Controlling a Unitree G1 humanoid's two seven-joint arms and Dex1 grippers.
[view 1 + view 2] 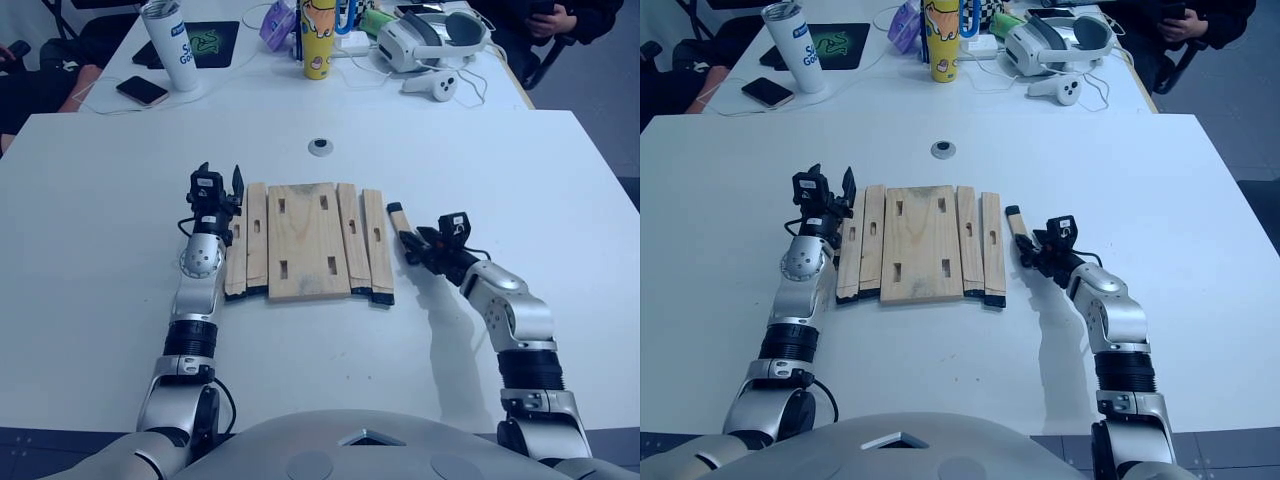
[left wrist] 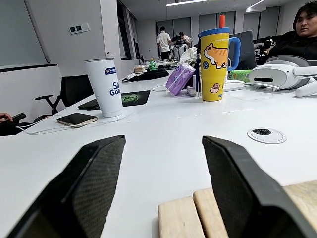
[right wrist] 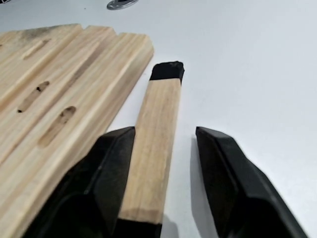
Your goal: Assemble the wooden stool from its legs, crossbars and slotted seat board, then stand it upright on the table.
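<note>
Left eye view: flat at the middle of the counter, slotted seat board, flanked by left slats and right slats, two per side. Laid out side by side, apparently for easy picking. At the far end of the left slats, left hand, spread wide and gripping nothing.

Right eye view: just right of the row and apart from it, black-tipped bar, angled with its near end at the right hand.

Left wrist view: parted over bare counter, slat ends just beside one finger. Far beyond, yellow cup and white tumbler.

Right wrist view: open and straddling the bar, one finger against the wood, the other clear of it. Placed, by the look of it, to close on this piece first. Nothing yet joined; stool wholly unassembled.
</note>
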